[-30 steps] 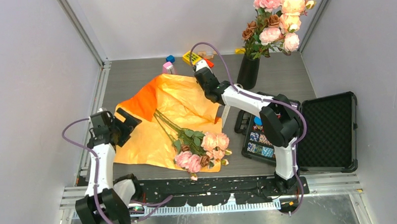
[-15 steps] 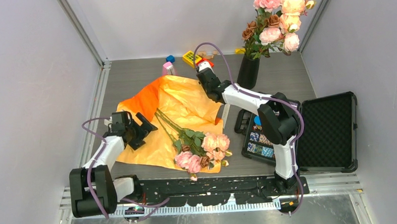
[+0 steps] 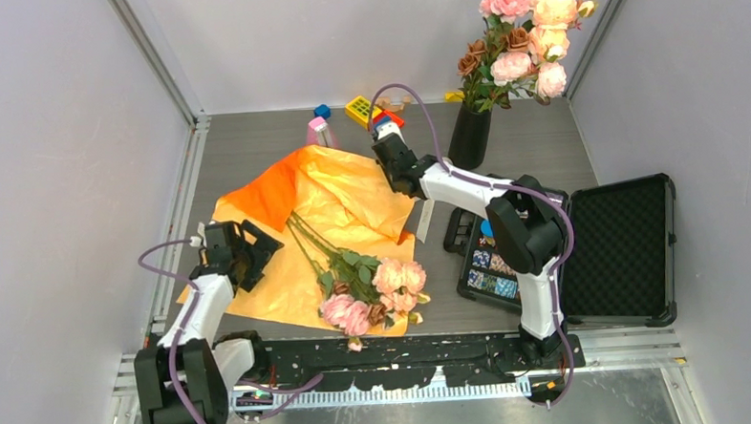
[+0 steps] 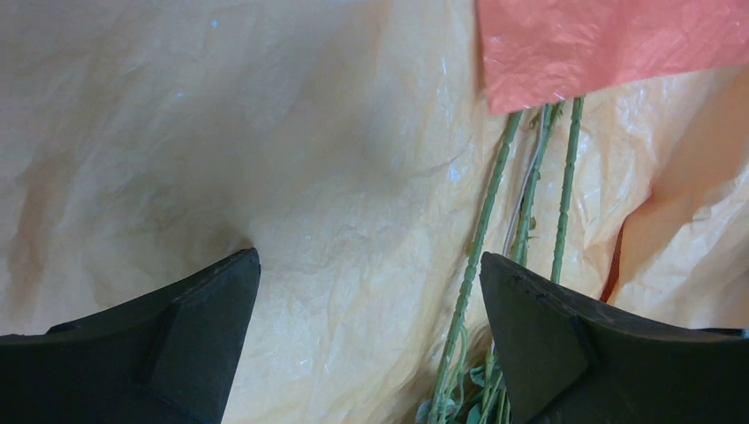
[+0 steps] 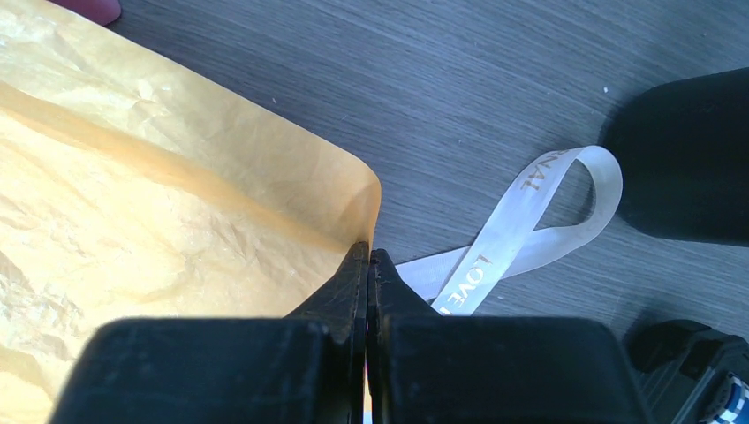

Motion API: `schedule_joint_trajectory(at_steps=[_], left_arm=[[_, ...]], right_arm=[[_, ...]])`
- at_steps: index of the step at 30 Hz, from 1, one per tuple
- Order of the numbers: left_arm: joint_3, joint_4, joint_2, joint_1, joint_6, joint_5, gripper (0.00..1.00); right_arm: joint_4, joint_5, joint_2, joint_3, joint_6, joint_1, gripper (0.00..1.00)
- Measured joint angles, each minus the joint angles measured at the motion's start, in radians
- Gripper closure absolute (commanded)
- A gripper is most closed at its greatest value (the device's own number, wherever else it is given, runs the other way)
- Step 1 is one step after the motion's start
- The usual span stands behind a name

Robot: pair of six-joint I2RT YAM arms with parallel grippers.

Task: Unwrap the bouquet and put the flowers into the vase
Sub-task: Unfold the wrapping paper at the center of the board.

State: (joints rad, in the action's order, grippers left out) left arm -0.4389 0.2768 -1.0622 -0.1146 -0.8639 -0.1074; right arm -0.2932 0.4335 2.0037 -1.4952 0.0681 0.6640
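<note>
**Edge pinched: right pincer (image 5: 368, 258) clamped on orange paper (image 3: 347, 189), left pincer (image 4: 366, 269) spread wide**

The right pincer was clenched on the orange paper's far edge, beside a cream ribbon (image 5: 521, 221). The left pincer gaped empty just above the paper, next to the flowers (image 3: 370, 287). They lay diagonally on the opened sheet, blooms toward the arms' bases, stem ends pointing away and left. The black vase (image 3: 470, 136) stood upright beyond.

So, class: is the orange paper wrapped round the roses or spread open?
Spread open: the orange paper lies unwrapped on the table, roses exposed on top, ribbon loose beside it.
</note>
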Motion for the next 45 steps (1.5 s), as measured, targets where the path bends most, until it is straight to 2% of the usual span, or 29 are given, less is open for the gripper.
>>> schedule_joint_trajectory(at_steps=[7, 14, 31, 45], left_arm=[[0.056, 0.096, 0.146, -0.106, -0.023, 0.026, 0.00], [0.083, 0.109, 0.183, -0.184, -0.023, -0.021, 0.00], [0.086, 0.103, 0.176, -0.215, -0.020, -0.061, 0.00], [0.088, 0.103, 0.182, -0.215, -0.018, -0.068, 0.00]], right_arm=[[-0.006, 0.010, 0.000, 0.007, 0.014, 0.043, 1.00], [-0.018, 0.036, 0.006, -0.001, 0.013, 0.089, 1.00], [-0.101, 0.046, 0.269, -0.270, -0.062, -0.025, 1.00], [-0.154, 0.043, 0.416, -0.476, -0.114, -0.050, 1.00]])
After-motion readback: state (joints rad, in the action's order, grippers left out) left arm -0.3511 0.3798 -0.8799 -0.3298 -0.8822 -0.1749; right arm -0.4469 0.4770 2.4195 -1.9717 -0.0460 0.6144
